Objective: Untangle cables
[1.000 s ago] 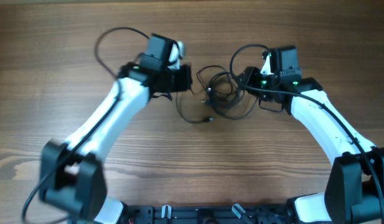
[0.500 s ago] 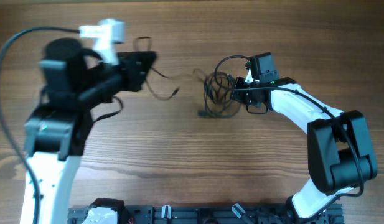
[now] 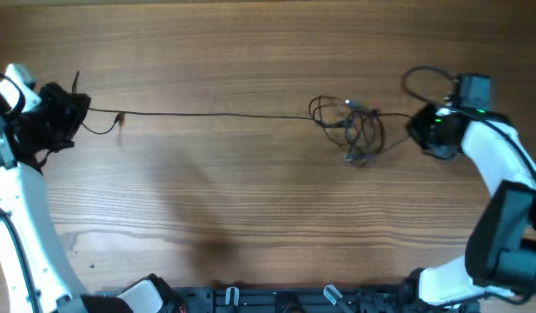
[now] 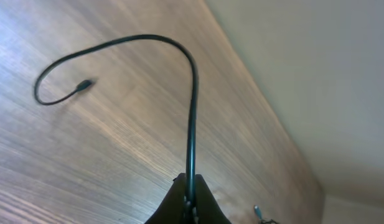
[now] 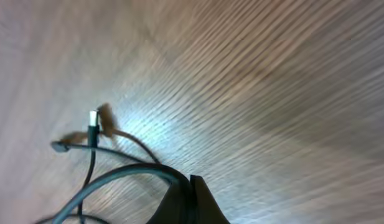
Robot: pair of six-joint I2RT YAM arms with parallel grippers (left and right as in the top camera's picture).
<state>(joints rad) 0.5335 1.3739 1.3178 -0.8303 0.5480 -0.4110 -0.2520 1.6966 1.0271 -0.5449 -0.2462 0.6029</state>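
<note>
Far left of the overhead view, the left gripper (image 3: 72, 111) is pinched closed on one of the cables (image 3: 215, 116), a very thin black wire stretched in a straight line across the wooden table (image 3: 250, 217). Its short free end droops just beside the gripper, ending in a small plug (image 3: 119, 119). The left wrist view shows what the overhead can't — the fingers (image 4: 190, 202) meet right on the wire, which arcs up and curls back down to that plug (image 4: 84, 84). Over to the right sits the tangle (image 3: 353, 132), a loose bunch of loops. The right gripper (image 3: 418, 129) is clamped on a strand too; its wrist view shows a silver-tipped plug (image 5: 93, 119) on streaky, glossy woodgrain.
</note>
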